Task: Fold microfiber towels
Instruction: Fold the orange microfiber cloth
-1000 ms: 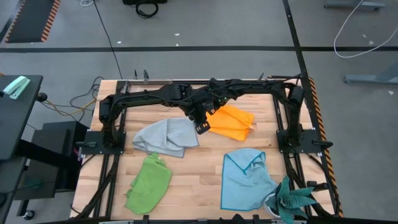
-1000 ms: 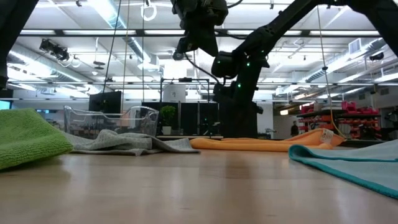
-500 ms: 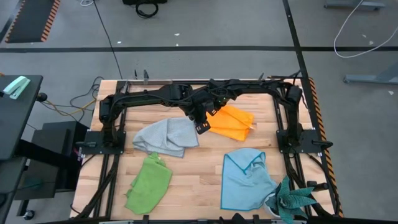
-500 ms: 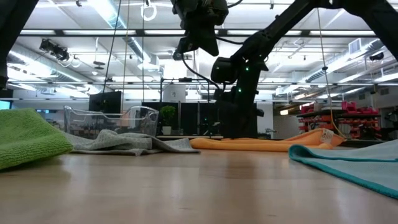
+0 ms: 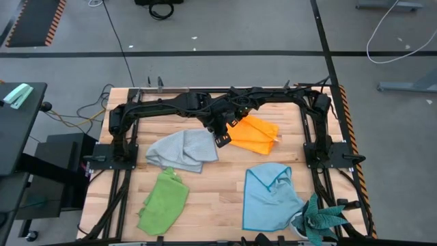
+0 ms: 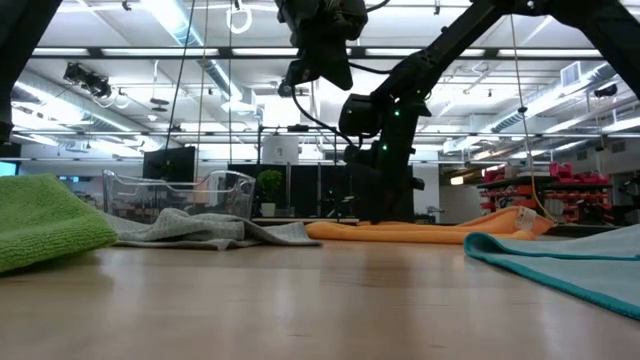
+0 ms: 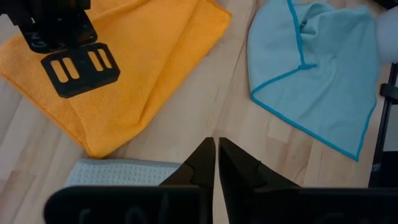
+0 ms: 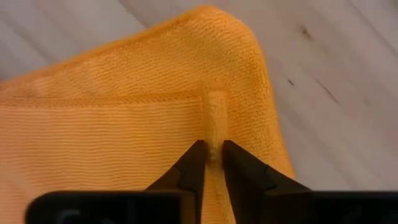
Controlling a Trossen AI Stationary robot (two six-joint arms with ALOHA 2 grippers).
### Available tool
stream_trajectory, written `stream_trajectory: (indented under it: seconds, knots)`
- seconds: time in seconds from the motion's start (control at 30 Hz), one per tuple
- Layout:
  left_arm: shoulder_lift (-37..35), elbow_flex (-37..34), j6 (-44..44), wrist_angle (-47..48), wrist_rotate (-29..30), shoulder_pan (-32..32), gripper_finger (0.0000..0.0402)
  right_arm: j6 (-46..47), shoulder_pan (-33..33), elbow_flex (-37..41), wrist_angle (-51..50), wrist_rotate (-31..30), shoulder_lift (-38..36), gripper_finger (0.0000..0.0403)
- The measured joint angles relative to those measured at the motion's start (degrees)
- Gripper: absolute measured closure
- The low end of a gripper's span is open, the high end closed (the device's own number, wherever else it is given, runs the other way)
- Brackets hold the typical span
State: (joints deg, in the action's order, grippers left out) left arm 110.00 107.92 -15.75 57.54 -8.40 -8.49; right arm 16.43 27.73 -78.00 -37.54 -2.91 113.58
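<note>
Left to right on the table (image 5: 225,183): I see the green towel (image 5: 162,201) flat near the front left, and the grey towel (image 5: 183,149) bunched just behind it. My left gripper (image 7: 216,151) hangs above the table between grey and orange, fingers pressed together, nothing in them. The right gripper (image 8: 211,152) is down at the orange towel (image 5: 254,134), which lies folded at centre-back. Its fingers (image 8: 192,163) are pinching a raised ridge of the orange cloth near a corner, with only a narrow gap between them. The blue towel (image 5: 270,196) lies rumpled at front right, with one corner touching the teal plant (image 5: 322,220). A clear box (image 6: 180,190) shows behind the grey towel in the low view.
</note>
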Motion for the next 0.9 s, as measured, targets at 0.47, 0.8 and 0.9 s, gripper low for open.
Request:
stream_trajectory:
  seconds: [0.47,0.8,0.9]
  knots:
    - [0.0,0.0,1.4,-0.1,0.2,0.0,0.0381,0.4,0.0,-0.6,1.3,-2.4,-0.3,0.0399]
    - [0.0,0.0,1.6,-0.8,1.1,-0.3,0.0381,-1.4,0.2,-6.0,2.0,-3.3,-0.3,0.0401]
    - [0.0,0.0,1.6,-0.8,1.1,-0.5,0.0388,-1.6,1.1,-6.7,2.0,-3.3,-0.3,0.0402]
